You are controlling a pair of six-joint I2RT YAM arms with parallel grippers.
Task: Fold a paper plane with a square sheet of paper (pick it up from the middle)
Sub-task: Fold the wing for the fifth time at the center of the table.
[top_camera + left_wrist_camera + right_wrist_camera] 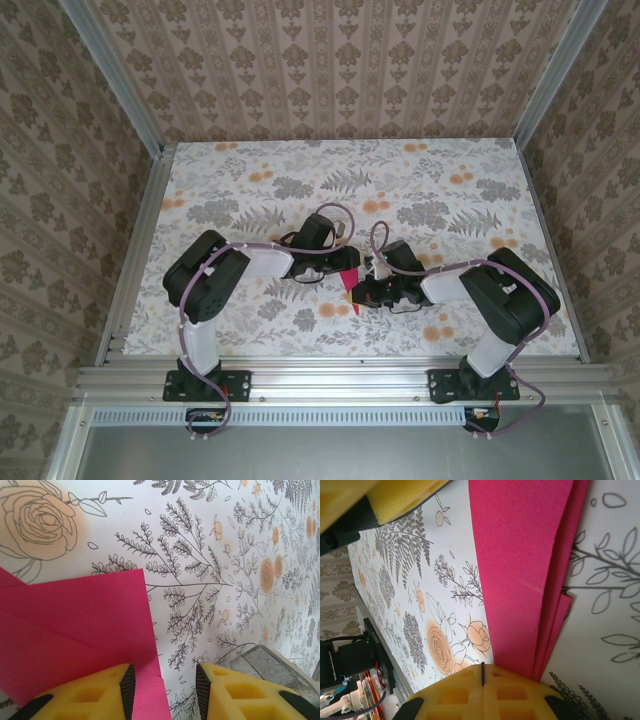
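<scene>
The flowered counter (250, 190) carries the pink paper (75, 625), folded into several layers and lying flat between your two hands. It looks light, thin and limp. It will likely slide on the cloth and crease wherever it is pinched, so take it at the stiffer folded edge. Your left hand (165, 686) is released, one finger over the paper. Your right hand (482, 677) is clenched empty, its tips against the paper's folds.

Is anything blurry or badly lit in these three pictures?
Top external view: evenly lit, sharp, soft shadows beneath the arms. Left wrist view: tablecloth print crisp, yellow pads of the left gripper softer. Right wrist view: pink paper sharp, a yellow pad top-left blurred.
</scene>
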